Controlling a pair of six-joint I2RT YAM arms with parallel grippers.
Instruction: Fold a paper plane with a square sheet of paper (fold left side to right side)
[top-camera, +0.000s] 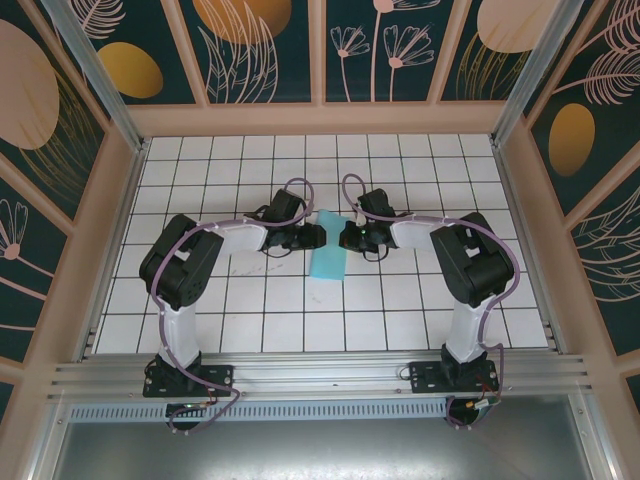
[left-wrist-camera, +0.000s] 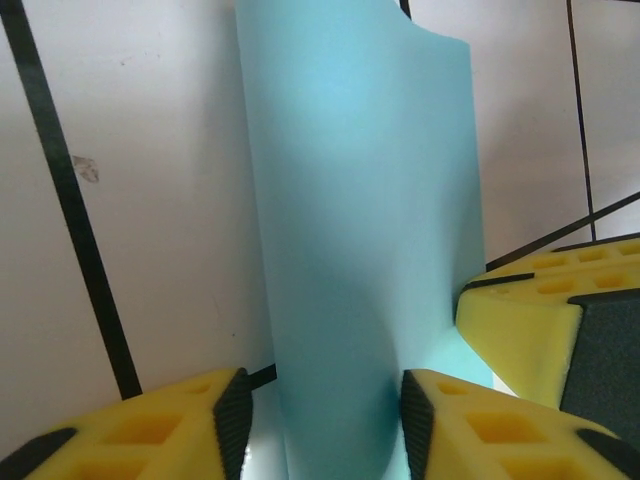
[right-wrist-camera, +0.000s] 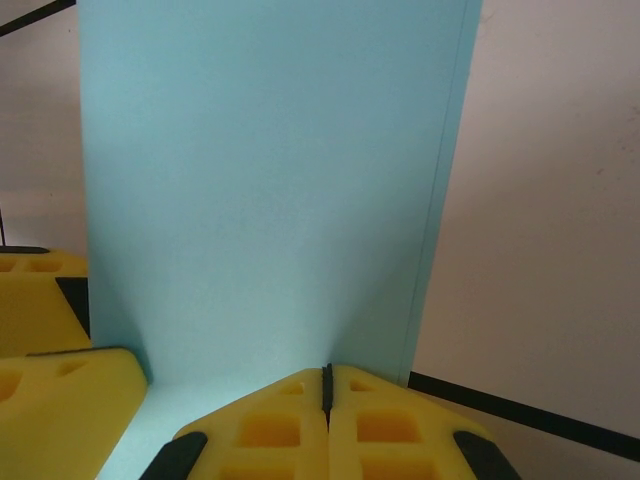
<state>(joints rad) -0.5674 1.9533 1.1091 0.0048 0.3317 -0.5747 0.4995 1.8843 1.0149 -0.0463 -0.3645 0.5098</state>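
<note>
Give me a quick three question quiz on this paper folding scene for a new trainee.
1. True or false: the right gripper has its fingers spread wide apart.
2. Where does the sheet of paper lie? A: near the middle of the table, where both grippers meet. B: in the far left corner. C: held high in the air above the arms.
3. What rises between the fingers of the left gripper?
Key: 1 false, they are shut. 2 A. 3 the turquoise paper, bent upward.
</note>
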